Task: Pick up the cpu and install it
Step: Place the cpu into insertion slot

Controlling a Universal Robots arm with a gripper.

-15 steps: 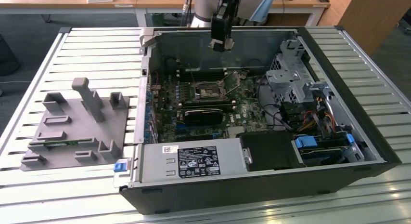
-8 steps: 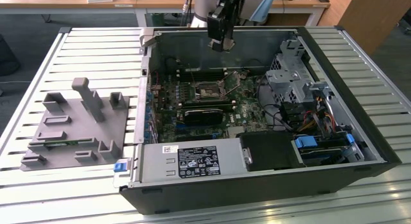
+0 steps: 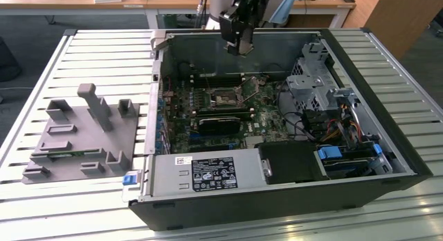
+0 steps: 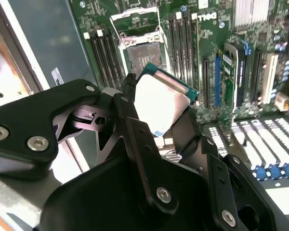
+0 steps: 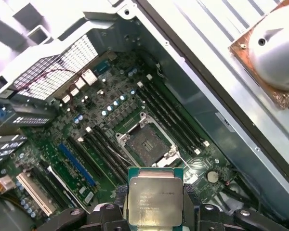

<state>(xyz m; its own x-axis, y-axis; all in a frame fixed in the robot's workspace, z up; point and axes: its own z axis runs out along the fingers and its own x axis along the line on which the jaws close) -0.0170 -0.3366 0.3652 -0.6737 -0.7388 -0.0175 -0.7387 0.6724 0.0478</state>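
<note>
My gripper (image 3: 241, 51) hangs above the open computer case (image 3: 387, 163), over its back wall, shut on the cpu (image 5: 155, 199). The cpu is a small square chip with a silvery top and green edge, pinched by two opposite sides between dark fingers (image 4: 127, 91). In the second wrist view the cpu (image 4: 161, 103) is tilted and bright with glare. The motherboard socket (image 5: 147, 144) lies below and ahead of the chip with its metal frame lifted open and its dark contact field bare. In the exterior view the socket (image 3: 225, 98) sits mid-board, below the gripper.
A grey tray (image 3: 83, 132) with upright posts rests on the slatted table at the exterior view's left. Inside the case are dark memory slots (image 5: 168, 108) beside the socket, a drive cage (image 3: 315, 80), cables (image 3: 332, 129) and a labelled power supply (image 3: 207, 173).
</note>
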